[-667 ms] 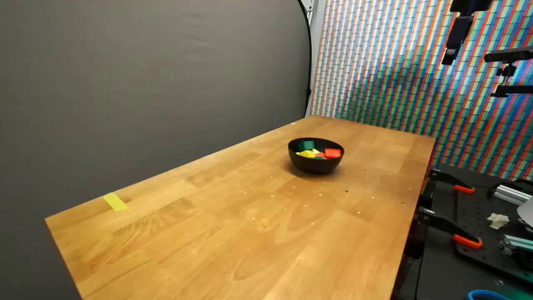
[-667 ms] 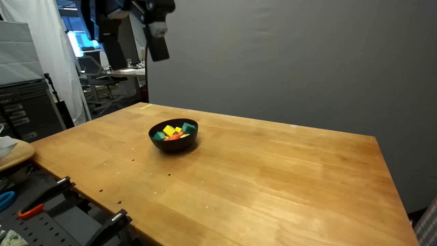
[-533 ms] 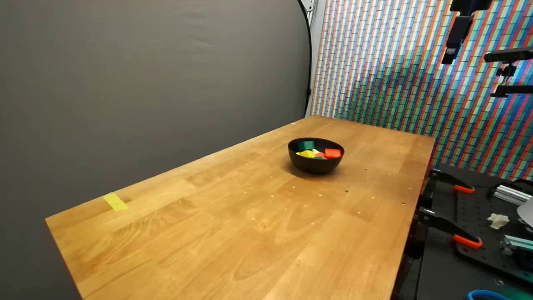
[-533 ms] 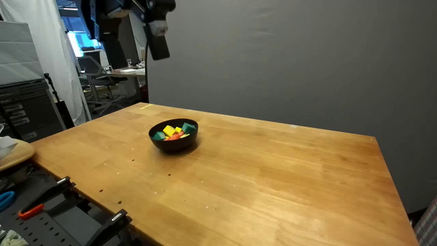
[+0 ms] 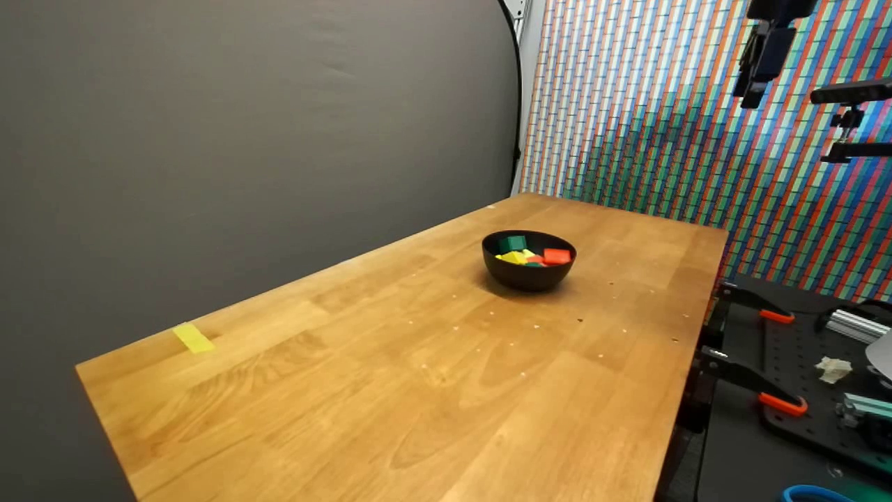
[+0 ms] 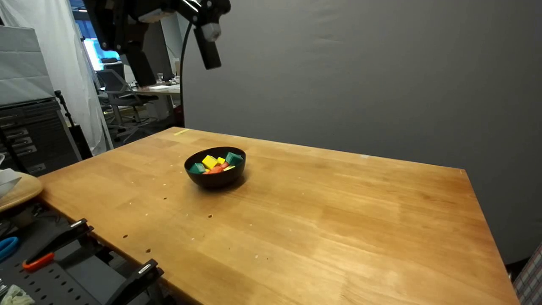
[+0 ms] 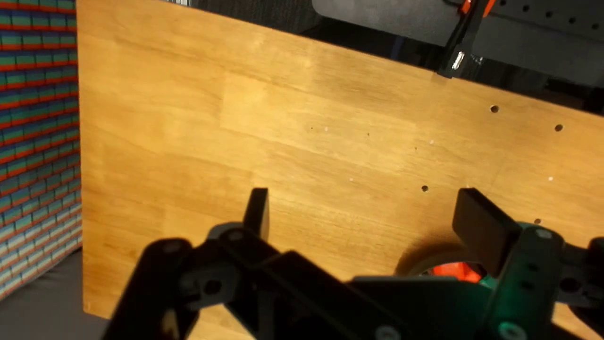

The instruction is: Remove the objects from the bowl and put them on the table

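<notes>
Table: bare wood around bowl, passable.
Bowl: raised obstacle, open top; blocks crowd inside.
Clamps: two along one edge, obstructing.
Backdrop: barrier beyond opposite edge.
Below gripper: free air above table and bowl.

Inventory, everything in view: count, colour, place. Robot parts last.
table: 1, brown wood, centre
bowl: 1, black, upright on the table
blocks: several, yellow, green, red, in the bowl; exact count hidden
tape strip: 1, yellow, near a table corner
clamps: at least 2, black and orange, on the table edge
perforated board: 1, black, beside the table
backdrop: 1, grey, beyond the table
patterned wall: 1, multicoloured, beyond one table end
drawer unit: 1, dark, left in an exterior view
curtain: 1, white, by the drawer unit
chair: at least 1, grey, background
gripper: 1, black, open above the table, holding nothing
</notes>
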